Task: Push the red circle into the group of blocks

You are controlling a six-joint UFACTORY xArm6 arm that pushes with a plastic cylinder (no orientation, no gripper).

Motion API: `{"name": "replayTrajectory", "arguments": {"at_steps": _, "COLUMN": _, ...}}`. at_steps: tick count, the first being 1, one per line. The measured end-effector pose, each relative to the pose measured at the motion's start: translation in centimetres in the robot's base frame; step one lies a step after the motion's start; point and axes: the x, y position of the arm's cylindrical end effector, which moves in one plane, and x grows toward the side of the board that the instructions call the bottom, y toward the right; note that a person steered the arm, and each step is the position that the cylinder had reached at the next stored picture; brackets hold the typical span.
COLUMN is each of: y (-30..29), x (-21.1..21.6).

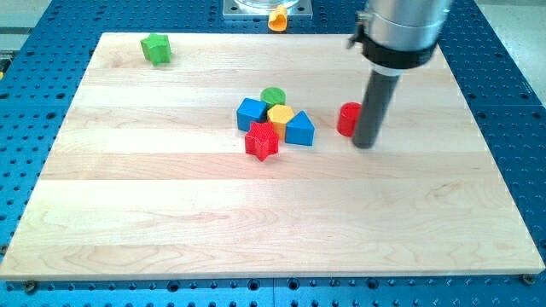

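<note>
The red circle [348, 118] stands on the wooden board right of centre. My tip [365, 143] rests on the board just right of it, touching or nearly touching its right side, and the rod hides its right edge. To the circle's left is a tight group: a green circle [273, 96], a blue block [251, 113], a yellow block [281, 116], a blue triangle [299, 129] and a red star [262, 141]. A gap of about a block's width separates the red circle from the blue triangle.
A green star [156, 49] lies alone near the board's top left corner. An orange piece [278, 17] sits off the board at the view's top. The board [171, 213] lies on a blue perforated table [512, 94].
</note>
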Motion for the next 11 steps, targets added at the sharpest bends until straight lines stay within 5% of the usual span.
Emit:
{"name": "replayTrajectory", "arguments": {"at_steps": 3, "y": 5.9, "x": -5.2}}
{"name": "replayTrajectory", "arguments": {"at_steps": 6, "y": -4.6, "x": -5.0}}
{"name": "replayTrajectory", "arguments": {"at_steps": 7, "y": 1.5, "x": -9.5}}
{"name": "replayTrajectory", "arguments": {"at_steps": 8, "y": 0.6, "x": -17.9}}
{"name": "replayTrajectory", "arguments": {"at_steps": 9, "y": -5.7, "x": -23.6}}
{"name": "replayTrajectory", "arguments": {"at_steps": 11, "y": -20.3, "x": -22.2}}
